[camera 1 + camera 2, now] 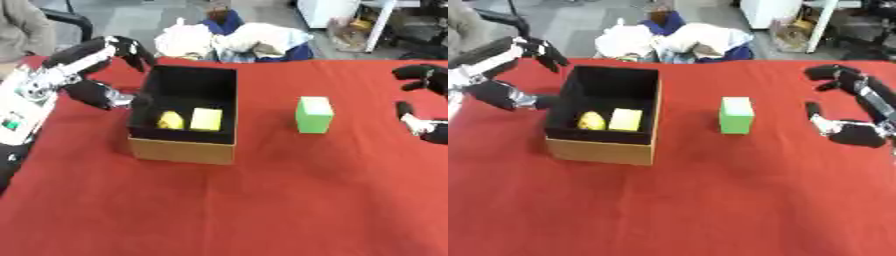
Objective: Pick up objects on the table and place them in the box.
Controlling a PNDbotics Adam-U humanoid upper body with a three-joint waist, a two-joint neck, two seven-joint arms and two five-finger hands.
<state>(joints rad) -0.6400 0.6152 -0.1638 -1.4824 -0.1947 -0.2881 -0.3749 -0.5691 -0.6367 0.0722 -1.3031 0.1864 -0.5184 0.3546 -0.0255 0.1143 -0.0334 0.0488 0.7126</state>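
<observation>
An open cardboard box (183, 149) with a black inside stands left of centre on the red table. Inside it lie a rounded yellow object (171, 120) and a pale yellow block (206, 119). A green block (314, 114) stands upright on the cloth to the box's right. My left hand (101, 70) hovers open just left of the box's rim, fingers spread, holding nothing. My right hand (850, 107) is at the far right edge, open and empty, well apart from the green block.
The red table (262, 200) stretches wide in front of the box. Beyond its far edge lies a pile of white and blue cloth (236, 42), with chairs and furniture behind.
</observation>
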